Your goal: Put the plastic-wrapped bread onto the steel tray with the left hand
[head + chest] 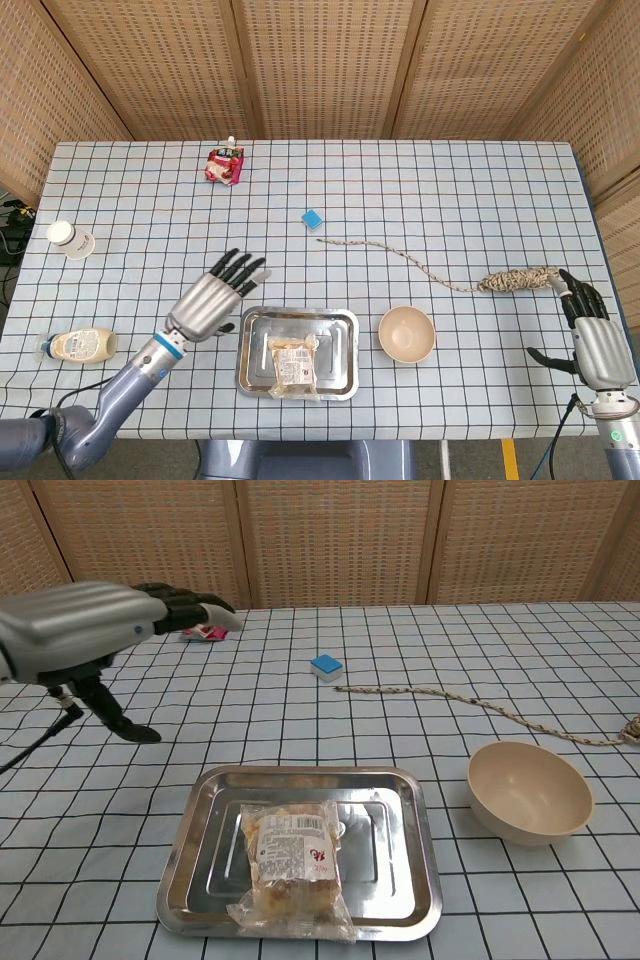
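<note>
The plastic-wrapped bread [291, 364] [289, 864] lies flat in the steel tray [262, 323] [395, 791], its wrapper reaching over the tray's near rim. My left hand [212, 299] [95, 630] hovers to the left of the tray, fingers spread, holding nothing. My right hand [589, 329] stays at the table's right edge, fingers apart and empty; the chest view does not show it.
A beige bowl [406, 334] [529, 791] sits right of the tray. A rope [440, 274] [480, 705] runs behind it. A blue block [313, 218] [326, 667], a red packet [225, 165], a white lidded bottle and a lying bottle [80, 344] are also on the table.
</note>
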You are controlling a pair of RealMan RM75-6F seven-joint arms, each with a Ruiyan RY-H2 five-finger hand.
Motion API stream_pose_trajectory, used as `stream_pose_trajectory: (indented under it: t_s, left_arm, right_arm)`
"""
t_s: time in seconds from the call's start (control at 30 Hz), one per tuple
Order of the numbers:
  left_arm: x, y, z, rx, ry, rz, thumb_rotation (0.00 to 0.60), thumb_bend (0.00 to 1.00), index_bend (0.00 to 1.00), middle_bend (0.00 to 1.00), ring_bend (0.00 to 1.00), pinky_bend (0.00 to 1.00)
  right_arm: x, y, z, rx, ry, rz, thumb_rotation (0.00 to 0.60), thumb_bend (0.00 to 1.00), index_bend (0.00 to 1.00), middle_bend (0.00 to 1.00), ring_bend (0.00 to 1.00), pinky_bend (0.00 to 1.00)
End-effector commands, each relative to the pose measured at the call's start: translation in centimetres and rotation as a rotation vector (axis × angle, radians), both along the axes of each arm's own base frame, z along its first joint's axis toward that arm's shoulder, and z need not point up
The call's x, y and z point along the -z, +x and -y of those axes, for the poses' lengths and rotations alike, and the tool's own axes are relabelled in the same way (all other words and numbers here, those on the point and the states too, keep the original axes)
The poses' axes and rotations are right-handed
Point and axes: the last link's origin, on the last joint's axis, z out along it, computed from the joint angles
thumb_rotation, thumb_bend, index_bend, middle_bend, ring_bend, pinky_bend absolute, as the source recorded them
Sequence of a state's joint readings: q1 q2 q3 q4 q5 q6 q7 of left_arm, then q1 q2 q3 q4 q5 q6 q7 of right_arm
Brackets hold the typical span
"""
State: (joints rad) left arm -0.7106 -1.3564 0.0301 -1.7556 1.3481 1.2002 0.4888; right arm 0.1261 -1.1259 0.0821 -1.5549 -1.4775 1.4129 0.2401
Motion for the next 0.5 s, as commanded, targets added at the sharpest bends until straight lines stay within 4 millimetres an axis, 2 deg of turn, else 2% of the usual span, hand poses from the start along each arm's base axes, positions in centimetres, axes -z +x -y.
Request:
stream_pose_trajectory:
  t_s: [0.03, 0.27, 0.5]
  left_arm:
    - [-3.8, -5.3, 2.1, -0.16, 0.205, 0.0, 0.6, 0.02, 0.0, 0.0, 0.0, 0.0]
    - [-6.2, -11.4, 6.9, -0.35, 0.315, 0.023, 0.6, 0.02, 0.0, 0.0, 0.0, 0.0]
    - [-7.1, -14.3, 9.8, -0.423, 0.34, 0.033, 0.6, 0.01, 0.0, 0.0, 0.0, 0.0]
  right_arm:
    - [0.1, 0.1, 0.0, -0.003, 0.004, -0.002, 0.6, 0.04, 0.02, 0.0, 0.0, 0.0]
    - [0.6, 0.7, -0.3, -0.024, 0.018, -0.01, 0.6, 0.04, 0.02, 0.0, 0.0, 0.0]
    - [0.7, 1.3, -0.8, -0.049, 0.02, -0.019, 0.6, 0.04, 0.02, 0.0, 0.0, 0.0]
